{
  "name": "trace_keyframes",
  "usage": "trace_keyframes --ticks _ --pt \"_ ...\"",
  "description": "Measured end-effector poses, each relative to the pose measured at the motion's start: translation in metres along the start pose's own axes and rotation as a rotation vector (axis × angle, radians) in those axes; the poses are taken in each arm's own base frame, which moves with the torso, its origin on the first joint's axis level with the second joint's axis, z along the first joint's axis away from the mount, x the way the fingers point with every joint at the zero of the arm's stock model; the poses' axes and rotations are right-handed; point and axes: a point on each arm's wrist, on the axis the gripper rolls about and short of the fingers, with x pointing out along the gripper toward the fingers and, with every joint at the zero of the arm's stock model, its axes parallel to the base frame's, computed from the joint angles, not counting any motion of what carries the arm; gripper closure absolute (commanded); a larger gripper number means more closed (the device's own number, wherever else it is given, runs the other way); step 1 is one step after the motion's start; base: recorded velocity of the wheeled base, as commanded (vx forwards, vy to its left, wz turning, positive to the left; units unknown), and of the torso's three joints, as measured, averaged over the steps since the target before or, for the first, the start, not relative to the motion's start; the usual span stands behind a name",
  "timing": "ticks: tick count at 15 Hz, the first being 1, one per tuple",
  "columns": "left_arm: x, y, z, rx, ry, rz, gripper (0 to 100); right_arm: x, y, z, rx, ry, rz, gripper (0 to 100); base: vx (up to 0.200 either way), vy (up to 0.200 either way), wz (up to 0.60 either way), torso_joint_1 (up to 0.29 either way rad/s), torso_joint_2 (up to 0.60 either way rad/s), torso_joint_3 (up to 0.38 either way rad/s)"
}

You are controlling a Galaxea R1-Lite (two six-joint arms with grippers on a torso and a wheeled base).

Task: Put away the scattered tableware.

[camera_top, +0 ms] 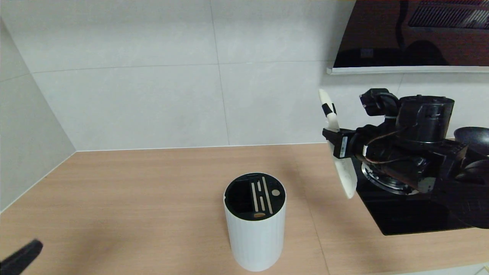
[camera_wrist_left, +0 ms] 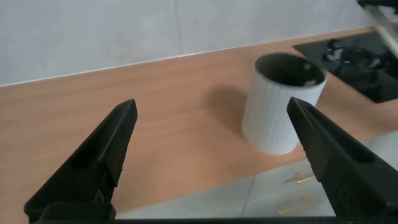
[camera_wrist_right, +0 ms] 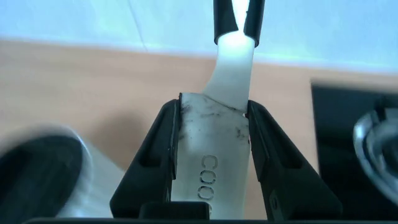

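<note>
The right gripper was clamped on the white flat-bladed knife, at 2 o'clock from the white ribbed cylindrical holder. The left gripper stood spread apart. Risk: the tilted blade could miss the slots.

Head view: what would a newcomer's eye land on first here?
First, the right gripper, up in the air by the black cooktop on the right, is shut on a white knife held nearly upright with its handle on top. Next comes the white ribbed utensil holder with a black slotted top, standing on the wooden counter at front centre.
</note>
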Motion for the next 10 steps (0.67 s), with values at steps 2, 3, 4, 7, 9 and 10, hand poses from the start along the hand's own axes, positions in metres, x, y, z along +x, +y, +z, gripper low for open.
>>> trace_keyframes --ticks 2,3,4,7,9,10 --pt "0.032 0.006 0.035 -0.05 0.015 -0.056 0 -0.005 0.011 0.007 0.019 -0.019 0.036 100 0.0 0.0 0.0 0.0 0.0 0.0" --pt "0.052 0.006 0.046 -0.102 0.012 -0.116 0 -0.009 0.016 0.003 0.029 -0.003 0.054 100 0.0 0.0 0.0 0.0 0.0 0.0" --pt "0.071 0.002 0.052 -0.154 0.006 -0.185 0 -0.013 0.023 0.001 0.031 0.005 0.076 100 0.0 0.0 0.0 0.0 0.0 0.0" --pt "0.113 -0.015 0.048 -0.31 0.037 -0.339 0 -0.022 0.043 -0.001 0.036 0.004 0.119 100 0.0 0.0 0.0 0.0 0.0 0.0" --pt "0.129 -0.028 0.046 -0.418 0.062 -0.41 0 -0.029 0.057 -0.003 0.041 0.004 0.144 100 0.0 0.0 0.0 0.0 0.0 0.0" --pt "0.135 -0.034 0.045 -0.462 0.073 -0.445 0 -0.033 0.062 -0.006 0.037 0.014 0.166 100 0.0 0.0 0.0 0.0 0.0 0.0"
